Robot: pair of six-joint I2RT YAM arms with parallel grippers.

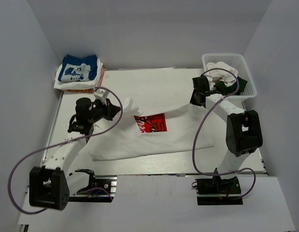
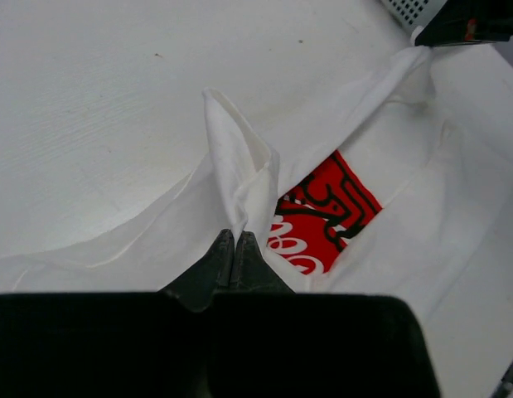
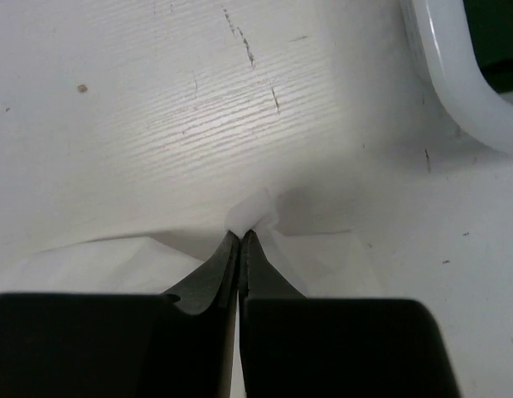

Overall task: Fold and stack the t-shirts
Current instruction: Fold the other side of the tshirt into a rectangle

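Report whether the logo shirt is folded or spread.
Spread, unfolded: shirt lies open on the table, top edge pinched by left tool and right tool.

There was one spread white t-shirt, one folded stack (blue shirt topmost), one basket, and two grippers: left gripper, right gripper.

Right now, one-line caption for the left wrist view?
Left gripper pinching a raised fold of the white t-shirt, red logo beside it.
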